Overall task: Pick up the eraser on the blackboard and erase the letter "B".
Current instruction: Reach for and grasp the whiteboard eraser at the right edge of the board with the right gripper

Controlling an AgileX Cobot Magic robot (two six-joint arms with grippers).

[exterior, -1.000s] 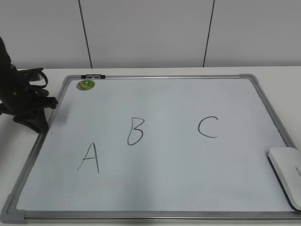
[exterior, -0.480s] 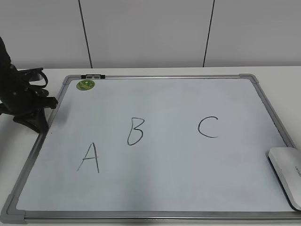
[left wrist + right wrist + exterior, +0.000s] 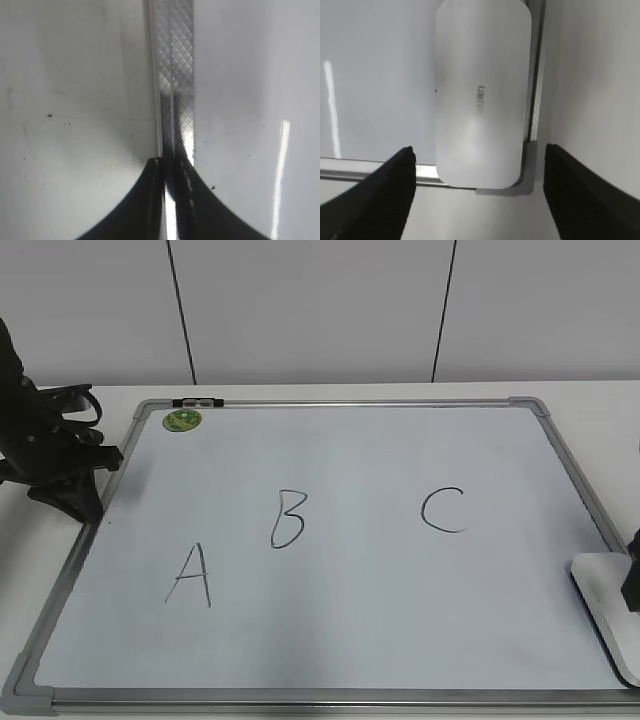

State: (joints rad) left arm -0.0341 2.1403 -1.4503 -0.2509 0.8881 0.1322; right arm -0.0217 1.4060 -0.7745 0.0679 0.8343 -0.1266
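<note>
The eraser (image 3: 481, 95), a smooth white rounded-rectangular block with small grey lettering, lies flat at the blackboard's (image 3: 350, 640) near right corner, its long side along the grey frame rail and its end overlapping the plastic corner piece. The right tool (image 3: 479, 200) hangs above it with fingers spread wide, one over the board and one over the bare table (image 3: 590, 75), touching nothing. In the exterior view only a dark sliver of this tool shows at the right edge, partly covering the eraser. The letter "B" (image 3: 288, 519) sits left of the board's centre, between "A" (image 3: 190, 576) and "C" (image 3: 443, 510), with open white surface all around. The left tool (image 3: 171, 200), fingers pressed nearly together, rests over the board's cross-hatched metal frame at the left edge. A round green sticker (image 3: 182, 420) marks the far left corner.
</note>
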